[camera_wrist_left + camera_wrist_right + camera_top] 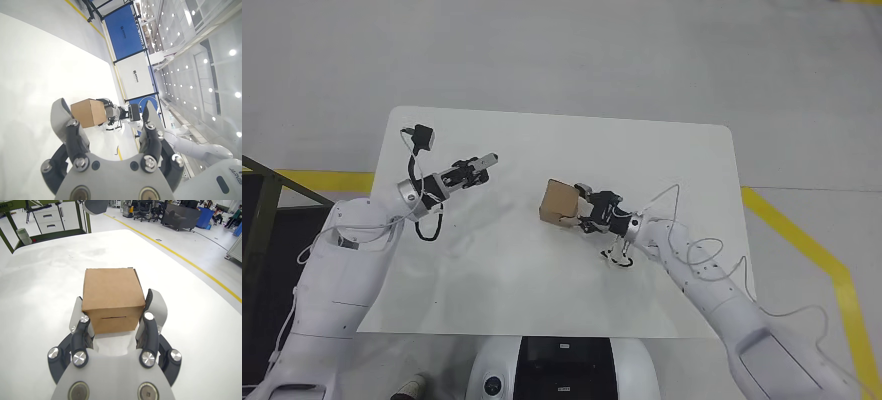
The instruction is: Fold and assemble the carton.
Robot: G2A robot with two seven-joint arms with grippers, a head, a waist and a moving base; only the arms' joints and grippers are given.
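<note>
A small closed brown carton (559, 202) sits near the middle of the white table (542, 290). My right gripper (586, 210) is at its right side. In the right wrist view the two fingers press on opposite sides of the carton (112, 294), so the right gripper (114, 297) is shut on it. A thin slot shows on the carton's near face. My left gripper (480, 163) hovers over the table's left part, well apart from the carton, pointing toward it. In its own view the left gripper (104, 103) is open and holds nothing, with the carton (88, 113) and the right gripper (110, 113) beyond.
The table's rounded edge (189, 275) lies well past the carton. A green metal frame (83, 220) with a drawer cabinet stands beyond the table's far corner. Yellow floor lines (802, 235) run beside the table. Loose cable (617, 255) hangs at the right wrist.
</note>
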